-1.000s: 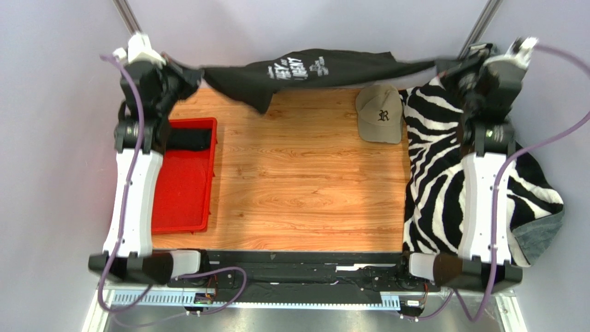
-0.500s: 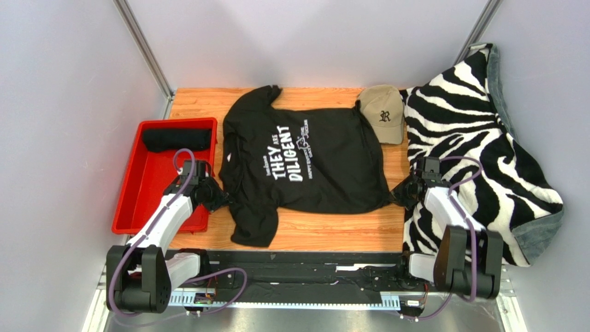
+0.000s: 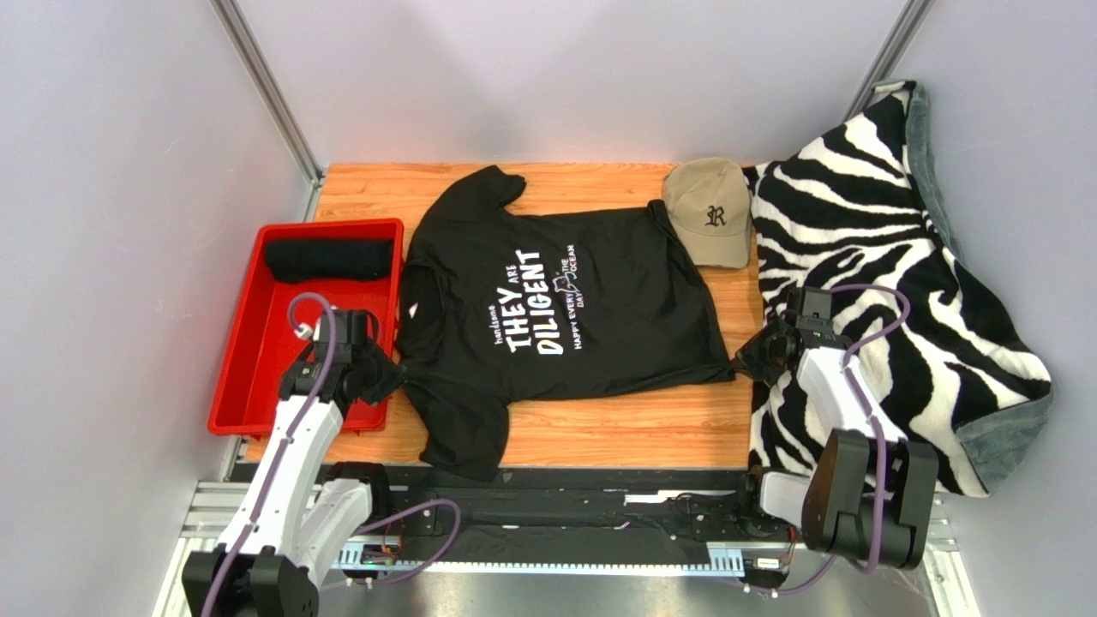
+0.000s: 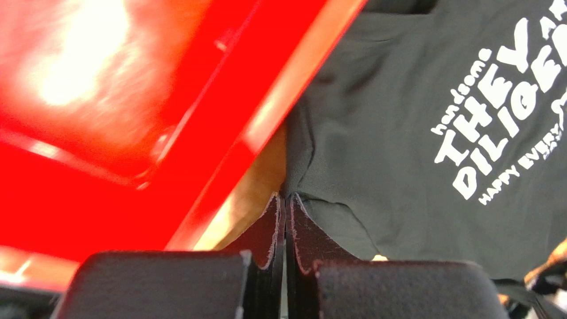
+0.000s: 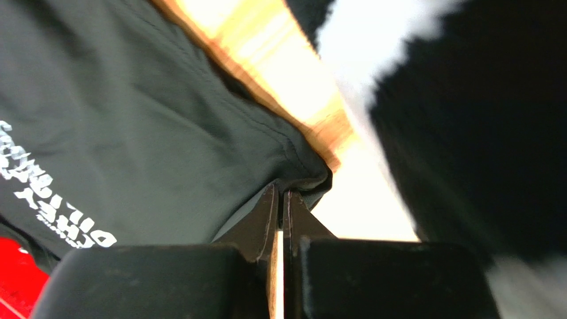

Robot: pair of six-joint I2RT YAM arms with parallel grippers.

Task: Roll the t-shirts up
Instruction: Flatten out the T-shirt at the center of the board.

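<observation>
Black t-shirt (image 3: 631, 328), whole only overhead

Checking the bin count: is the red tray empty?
No, a rolled black t-shirt lies at the far end of the red tray.

The black cotton t-shirt with white lettering (image 3: 567, 309) lies spread at the middle of the wooden table (image 3: 618, 431), the red plastic tray (image 3: 251, 373) just left of it — a rolled black t-shirt (image 3: 328, 260) at the tray's far end — the tan baseball cap (image 3: 708, 212) touching its far right corner, the zebra-striped blanket (image 3: 889, 219) heaped along the table's right edge.
</observation>
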